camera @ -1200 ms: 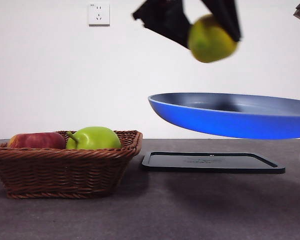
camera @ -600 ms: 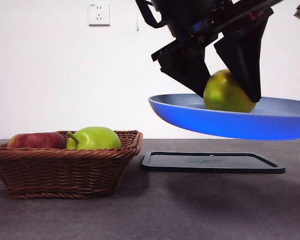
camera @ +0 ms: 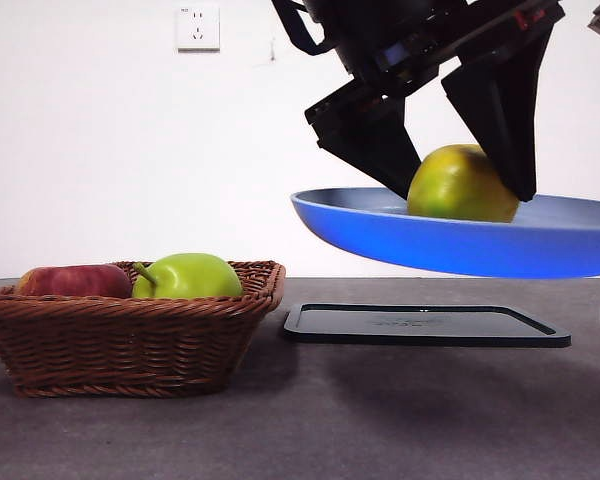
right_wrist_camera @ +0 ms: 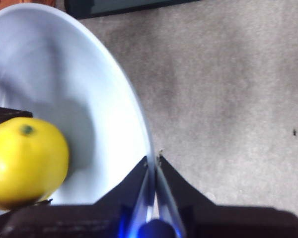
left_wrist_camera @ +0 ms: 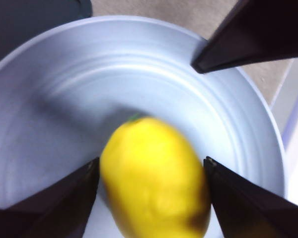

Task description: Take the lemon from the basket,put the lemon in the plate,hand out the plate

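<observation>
Above the table, our left gripper (left_wrist_camera: 151, 173) stands apart around the lemon (camera: 462, 184) resting in the plate (camera: 380, 228), whose rim our right gripper (right_wrist_camera: 153, 163) pinches, so tilting could roll it off.

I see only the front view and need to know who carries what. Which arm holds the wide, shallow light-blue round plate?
Observer: The right gripper. Its wrist view shows it shut on the plate at the rim.
Operator: So the dark gripper over the small roundish yellow lemon is the left one?
Observer: Yes. In the left wrist view, the left gripper straddles the lemon, which lies well inside the rim.
</observation>
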Controlling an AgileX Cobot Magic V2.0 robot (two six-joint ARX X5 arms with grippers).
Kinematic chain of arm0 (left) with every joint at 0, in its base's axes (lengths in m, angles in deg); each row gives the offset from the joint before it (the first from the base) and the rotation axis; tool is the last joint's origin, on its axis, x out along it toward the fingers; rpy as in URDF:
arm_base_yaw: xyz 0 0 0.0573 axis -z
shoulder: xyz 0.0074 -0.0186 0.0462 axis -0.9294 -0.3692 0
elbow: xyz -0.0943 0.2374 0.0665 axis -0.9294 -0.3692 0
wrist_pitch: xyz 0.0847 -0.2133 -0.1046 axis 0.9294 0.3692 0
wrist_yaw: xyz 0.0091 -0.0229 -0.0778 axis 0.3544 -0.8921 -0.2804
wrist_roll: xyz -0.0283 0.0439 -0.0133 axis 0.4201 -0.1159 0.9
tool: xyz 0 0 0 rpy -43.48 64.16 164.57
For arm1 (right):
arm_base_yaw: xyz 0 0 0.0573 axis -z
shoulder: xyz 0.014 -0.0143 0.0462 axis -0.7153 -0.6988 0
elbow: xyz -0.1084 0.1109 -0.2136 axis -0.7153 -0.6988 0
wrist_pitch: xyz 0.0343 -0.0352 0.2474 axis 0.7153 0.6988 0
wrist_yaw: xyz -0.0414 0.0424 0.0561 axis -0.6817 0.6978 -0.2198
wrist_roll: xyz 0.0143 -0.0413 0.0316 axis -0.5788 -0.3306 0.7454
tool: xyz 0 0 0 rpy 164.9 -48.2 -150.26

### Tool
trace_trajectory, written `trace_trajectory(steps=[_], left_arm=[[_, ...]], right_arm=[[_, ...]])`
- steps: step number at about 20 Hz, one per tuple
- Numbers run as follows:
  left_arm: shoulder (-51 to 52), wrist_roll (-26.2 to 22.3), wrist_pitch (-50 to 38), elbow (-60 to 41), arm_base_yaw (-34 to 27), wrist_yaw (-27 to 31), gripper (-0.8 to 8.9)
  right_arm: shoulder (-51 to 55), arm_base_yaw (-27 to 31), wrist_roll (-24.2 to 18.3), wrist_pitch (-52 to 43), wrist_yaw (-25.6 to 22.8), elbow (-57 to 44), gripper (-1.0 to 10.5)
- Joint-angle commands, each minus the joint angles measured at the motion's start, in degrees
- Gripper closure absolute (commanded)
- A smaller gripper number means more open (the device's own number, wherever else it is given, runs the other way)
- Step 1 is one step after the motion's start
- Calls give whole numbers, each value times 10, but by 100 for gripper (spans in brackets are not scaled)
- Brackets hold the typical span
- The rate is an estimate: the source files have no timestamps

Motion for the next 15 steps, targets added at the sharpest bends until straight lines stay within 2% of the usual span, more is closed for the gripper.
trace_trajectory(steps=[1, 5, 8, 10, 15], left_arm=[[21, 4, 9, 11, 2, -4, 449], [98, 3, 42, 11, -12, -2, 450], [172, -6, 77, 11, -38, -1, 450], [221, -8, 96, 11, -57, -1, 450], [327, -14, 138, 11, -106, 0, 450]], right_arm=[[-4, -1, 16, -7, 5, 7, 944], [-9, -1, 38, -7, 1, 7, 944], [-37, -1, 40, -11, -11, 7, 944], [-73, 0, 40, -20, -35, 17, 944], [-185, 19, 40, -73, -40, 88, 944]])
